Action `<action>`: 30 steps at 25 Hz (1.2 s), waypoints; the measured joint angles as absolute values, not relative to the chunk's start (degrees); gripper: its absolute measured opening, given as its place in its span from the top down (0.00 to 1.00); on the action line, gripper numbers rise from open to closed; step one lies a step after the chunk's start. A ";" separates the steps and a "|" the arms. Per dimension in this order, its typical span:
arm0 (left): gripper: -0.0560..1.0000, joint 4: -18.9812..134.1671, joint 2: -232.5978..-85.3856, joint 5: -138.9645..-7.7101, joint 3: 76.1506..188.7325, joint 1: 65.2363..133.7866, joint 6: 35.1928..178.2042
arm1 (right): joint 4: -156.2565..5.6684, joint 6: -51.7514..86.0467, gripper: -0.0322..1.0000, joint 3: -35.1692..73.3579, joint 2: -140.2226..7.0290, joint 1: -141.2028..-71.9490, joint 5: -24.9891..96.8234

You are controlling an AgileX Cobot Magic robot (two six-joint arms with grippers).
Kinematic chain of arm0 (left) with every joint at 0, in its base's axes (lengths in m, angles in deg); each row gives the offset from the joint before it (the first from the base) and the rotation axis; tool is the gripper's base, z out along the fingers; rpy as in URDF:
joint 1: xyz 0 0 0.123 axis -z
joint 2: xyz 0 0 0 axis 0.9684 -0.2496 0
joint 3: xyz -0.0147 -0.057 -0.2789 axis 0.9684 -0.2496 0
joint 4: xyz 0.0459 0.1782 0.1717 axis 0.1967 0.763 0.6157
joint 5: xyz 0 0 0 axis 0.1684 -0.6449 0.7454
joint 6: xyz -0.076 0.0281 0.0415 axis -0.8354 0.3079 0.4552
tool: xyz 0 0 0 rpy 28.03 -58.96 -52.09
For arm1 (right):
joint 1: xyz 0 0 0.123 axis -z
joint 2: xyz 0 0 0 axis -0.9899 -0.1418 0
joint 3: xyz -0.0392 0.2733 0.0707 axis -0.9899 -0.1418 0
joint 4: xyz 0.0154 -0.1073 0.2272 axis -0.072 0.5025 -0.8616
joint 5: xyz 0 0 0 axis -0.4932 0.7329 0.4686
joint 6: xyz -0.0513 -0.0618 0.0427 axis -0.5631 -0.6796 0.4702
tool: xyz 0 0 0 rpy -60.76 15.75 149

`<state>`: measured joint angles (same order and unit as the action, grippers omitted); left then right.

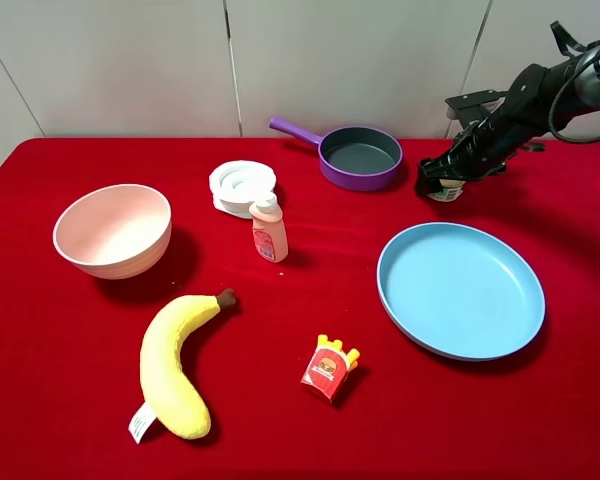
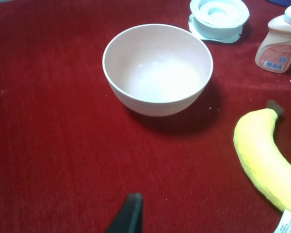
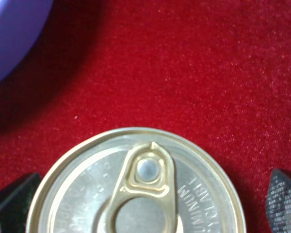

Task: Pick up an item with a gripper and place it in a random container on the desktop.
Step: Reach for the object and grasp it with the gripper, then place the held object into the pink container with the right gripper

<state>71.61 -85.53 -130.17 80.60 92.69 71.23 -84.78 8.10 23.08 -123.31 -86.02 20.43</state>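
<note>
Can [image 3: 136, 199] stands upright on the red worktop [image 1: 60, 400], back right, just beside the purple frying pan [image 1: 332, 170] and well apart from the pink bowl [image 1: 120, 262]. Right gripper [image 1: 441, 186] is low over it; fingers [image 3: 283, 199] are spread wide, one each side of the gold lid, not pinching. Left gripper [image 2: 129, 216]: one finger tip in view near the bowl; spread or pressed together, cannot tell.

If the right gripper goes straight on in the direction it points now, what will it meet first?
Most likely the tin can: its gold lid lies directly ahead of the right gripper, between its open fingers, which may pass either side. Depth is unclear.
</note>
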 joint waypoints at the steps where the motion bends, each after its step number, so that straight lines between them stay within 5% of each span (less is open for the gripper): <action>1: 0.08 71.61 -85.53 -130.17 80.60 92.69 71.23 | -84.78 8.05 0.31 23.08 -123.31 -86.02 20.50; 6: 0.08 71.61 -85.53 -130.17 80.60 92.69 71.23 | -84.92 8.05 0.50 23.08 -123.31 -86.02 20.55; 30: 0.08 71.61 -85.53 -130.17 80.60 92.69 71.23 | -84.87 7.91 0.50 23.08 -123.24 -86.02 20.33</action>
